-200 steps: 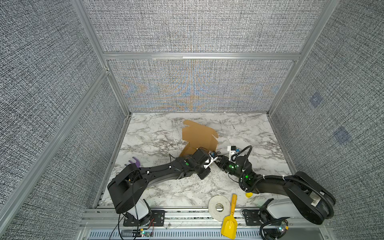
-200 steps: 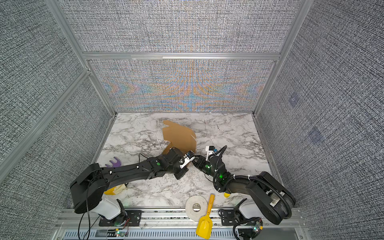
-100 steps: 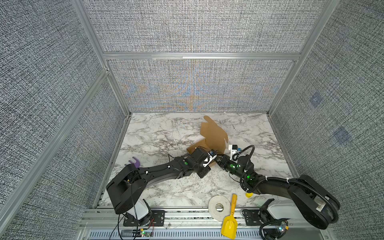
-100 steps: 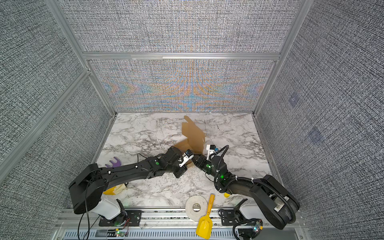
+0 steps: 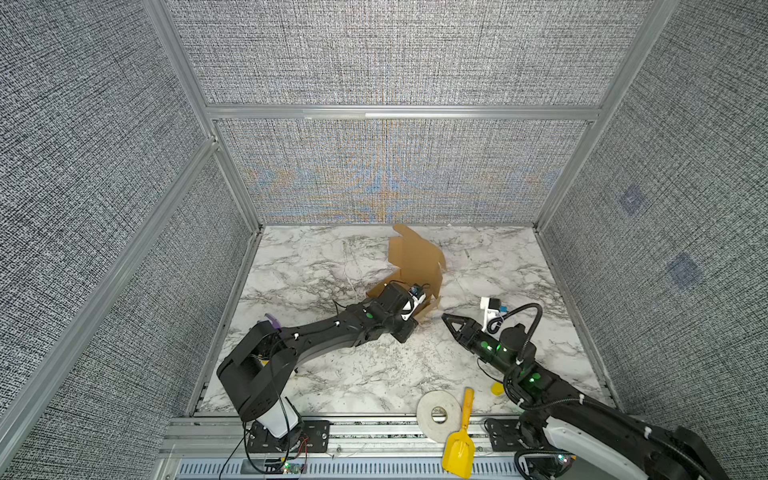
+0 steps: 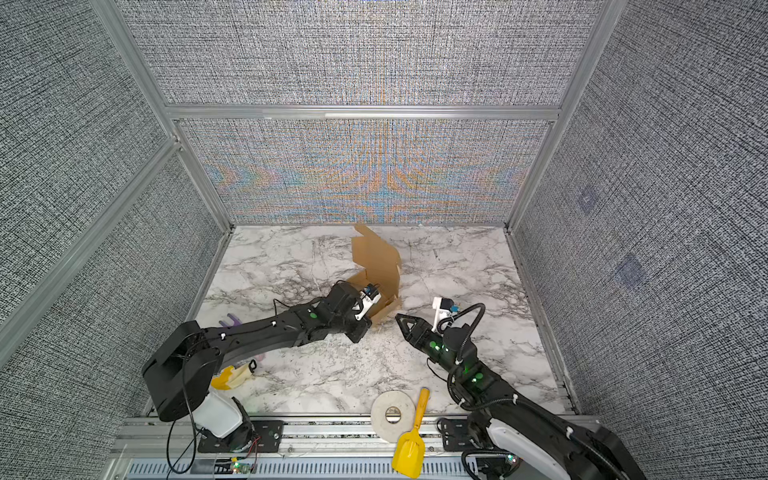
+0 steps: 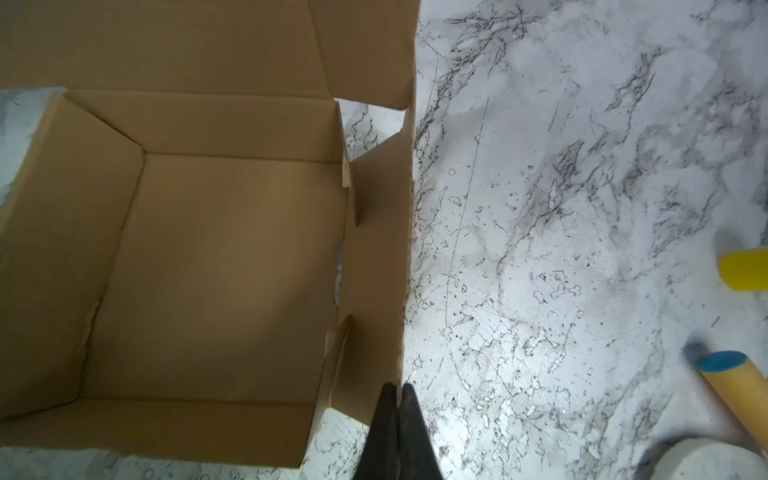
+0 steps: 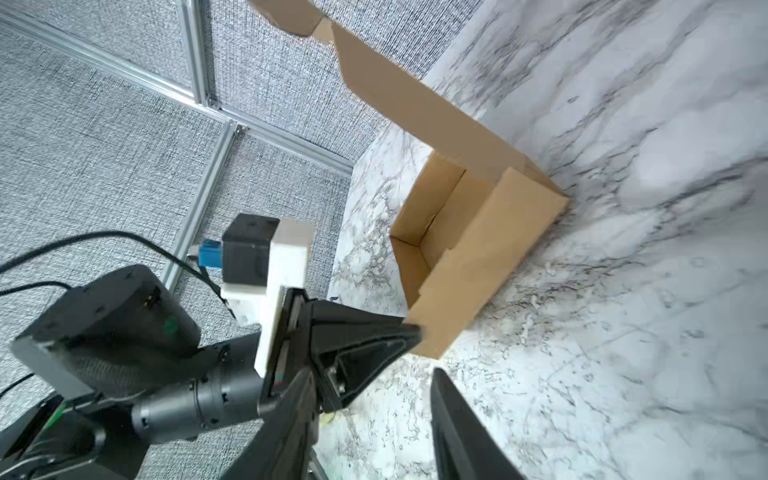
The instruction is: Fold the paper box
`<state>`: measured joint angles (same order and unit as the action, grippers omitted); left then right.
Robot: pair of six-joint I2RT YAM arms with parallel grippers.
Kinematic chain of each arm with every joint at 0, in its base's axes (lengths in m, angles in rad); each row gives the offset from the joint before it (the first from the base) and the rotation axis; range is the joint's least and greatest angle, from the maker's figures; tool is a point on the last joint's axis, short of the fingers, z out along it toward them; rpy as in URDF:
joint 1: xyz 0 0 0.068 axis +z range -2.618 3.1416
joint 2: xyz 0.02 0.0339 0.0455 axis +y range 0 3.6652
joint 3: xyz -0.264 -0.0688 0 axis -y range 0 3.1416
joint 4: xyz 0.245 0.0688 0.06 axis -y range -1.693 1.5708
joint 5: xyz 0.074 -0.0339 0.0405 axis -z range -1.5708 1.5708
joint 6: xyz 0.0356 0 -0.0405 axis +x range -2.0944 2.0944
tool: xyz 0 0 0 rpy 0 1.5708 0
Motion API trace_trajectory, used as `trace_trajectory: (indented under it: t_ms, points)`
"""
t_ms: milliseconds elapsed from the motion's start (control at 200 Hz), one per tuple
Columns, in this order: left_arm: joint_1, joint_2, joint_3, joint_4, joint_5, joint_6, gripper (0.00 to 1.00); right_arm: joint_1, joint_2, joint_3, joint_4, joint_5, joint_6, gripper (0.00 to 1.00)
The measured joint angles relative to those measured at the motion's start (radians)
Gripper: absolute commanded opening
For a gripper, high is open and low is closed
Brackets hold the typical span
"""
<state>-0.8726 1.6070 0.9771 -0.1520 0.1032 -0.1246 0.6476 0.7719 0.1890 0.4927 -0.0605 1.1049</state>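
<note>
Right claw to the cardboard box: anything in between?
Nothing visible. Only bare marble tabletop separates the right claw from the brown corrugated cardboard box at its near corner. The left claw is pinched shut on that corner's flap, crowding the approach.

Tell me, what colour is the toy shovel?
The shovel is yellow, clearest in a top view.

Grey woven-fabric wall panels on three sides. Aluminium frame profiles at panel joints and corners. White marble-pattern tabletop, grey veins. Slotted aluminium rail along near edge. Even bright light; coloured moiré on back panel.
</note>
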Motion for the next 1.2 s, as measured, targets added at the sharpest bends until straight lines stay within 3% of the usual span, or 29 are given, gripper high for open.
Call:
trace_trajectory:
  t_ms: [145,445,596,876,1201]
  points:
    - [0.051,0.027,0.024,0.000,0.087,-0.037,0.02,0.006,-0.039,-0.011,-0.114,0.055,-0.019,0.52]
    - [0.072,0.078,0.048,0.001,0.210,-0.067,0.02,0.000,0.062,0.063,-0.186,0.122,-0.100,0.54]
    - [0.072,0.093,0.049,0.000,0.214,-0.068,0.02,-0.050,0.137,0.227,-0.250,0.129,-0.266,0.54]
    - [0.072,0.092,0.045,0.001,0.217,-0.068,0.02,-0.131,0.370,0.531,-0.438,0.055,-0.768,0.55]
    - [0.072,0.062,0.014,0.018,0.221,-0.059,0.03,-0.256,0.532,0.580,-0.467,-0.101,-0.920,0.48]
